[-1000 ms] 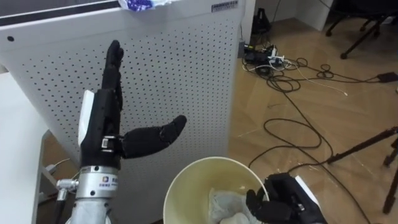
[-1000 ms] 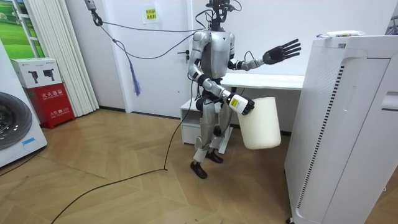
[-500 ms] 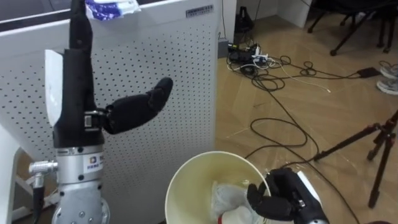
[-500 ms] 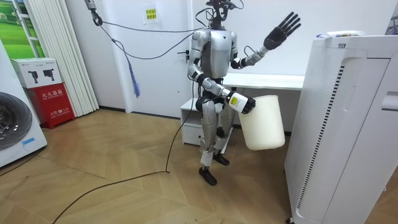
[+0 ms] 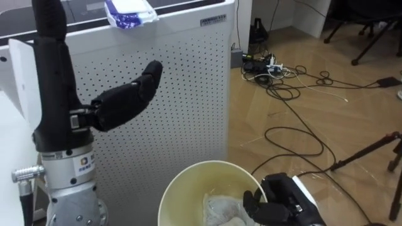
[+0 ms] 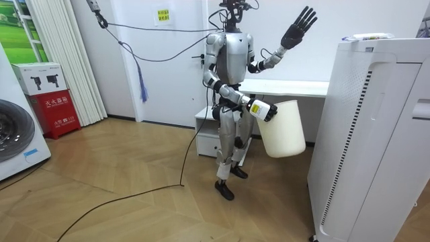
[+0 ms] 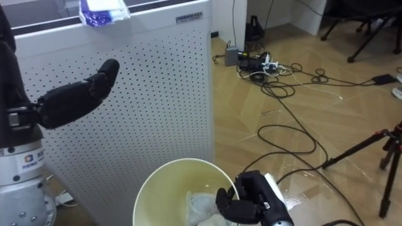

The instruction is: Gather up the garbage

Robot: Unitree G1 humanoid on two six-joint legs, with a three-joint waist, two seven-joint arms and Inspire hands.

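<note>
While the right robot hand (image 5: 271,208) is clamped on the rim of the cream bin (image 5: 213,179), crumpled waste (image 5: 221,211) already inside, the piece left to pick looks like the blue-and-white wrapper (image 5: 129,12) lying on top of the white perforated unit (image 5: 182,94). The left robot hand (image 5: 55,103) is raised beside that unit, fingers straight, thumb spread, holding nothing; the wrapper is off to its right, apart from it. My read: reach phase. To do it well, bring the palm over the top edge, come down on the wrapper's middle, close thumb and fingers gently — thin film, likely to slide or crumple. Hold the bin level and near the unit so the drop is short.
</note>
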